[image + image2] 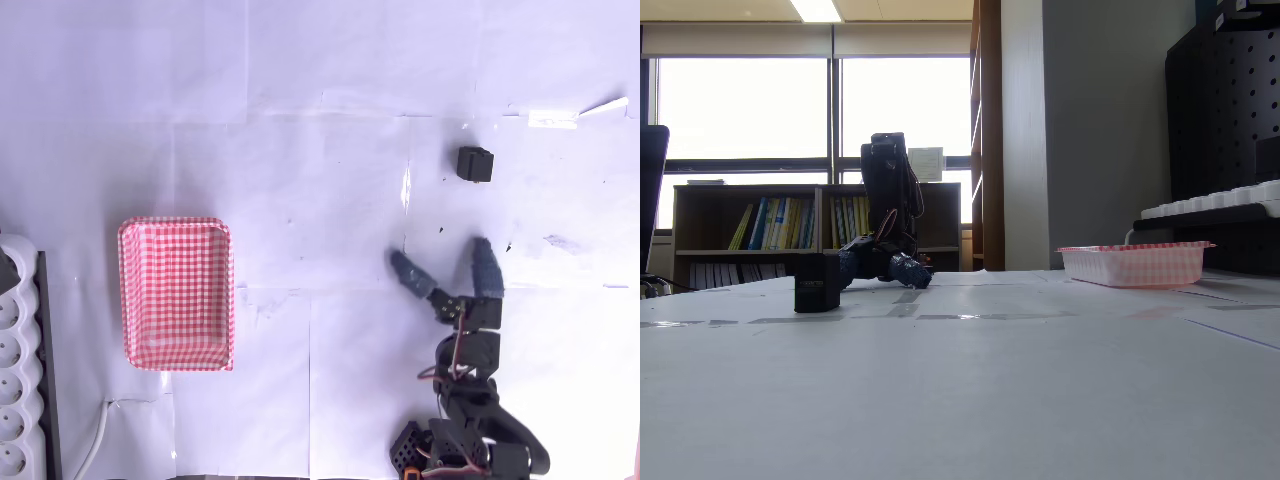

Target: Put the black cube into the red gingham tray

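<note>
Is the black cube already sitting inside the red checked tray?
No, in the overhead view the black cube sits on the bare table, far right of the tray.

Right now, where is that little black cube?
In the overhead view the black cube sits on the table's upper right, just beyond the open gripper, far right of the red gingham tray.

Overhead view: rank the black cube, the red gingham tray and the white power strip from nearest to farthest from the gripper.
Measured from the gripper, which is open:
1. The black cube, just above the gripper and slightly to the right in the picture.
2. The red gingham tray, well off to the left.
3. The white power strip, at the far left edge, beyond the tray.
</note>
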Robot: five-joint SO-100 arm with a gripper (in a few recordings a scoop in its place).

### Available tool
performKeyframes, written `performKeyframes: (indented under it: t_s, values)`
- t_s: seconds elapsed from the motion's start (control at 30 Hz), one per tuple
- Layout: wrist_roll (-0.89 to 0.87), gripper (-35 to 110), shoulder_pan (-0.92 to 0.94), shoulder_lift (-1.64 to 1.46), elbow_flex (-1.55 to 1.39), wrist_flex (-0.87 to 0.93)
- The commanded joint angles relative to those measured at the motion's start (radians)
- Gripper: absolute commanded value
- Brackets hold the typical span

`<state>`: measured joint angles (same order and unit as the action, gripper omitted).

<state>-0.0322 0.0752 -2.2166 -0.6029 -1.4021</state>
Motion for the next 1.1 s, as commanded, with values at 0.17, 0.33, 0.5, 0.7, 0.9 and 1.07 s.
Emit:
performKeyframes:
  t_s: [0.17,0.33,0.5,0.7,0.9,1.07]
  values:
    - [-0.017,53,0.055,-0.117,-0.229,-0.009]
    - [-0.011,53,0.051,-0.161,-0.36,0.052]
    - [-0.005,53,0.044,-0.189,-0.454,0.11]
    - [0.028,53,0.038,-0.183,-0.505,0.183]
    - [0.058,53,0.032,-0.167,-0.541,0.256]
    - [0.103,53,0.029,-0.164,-0.604,0.345]
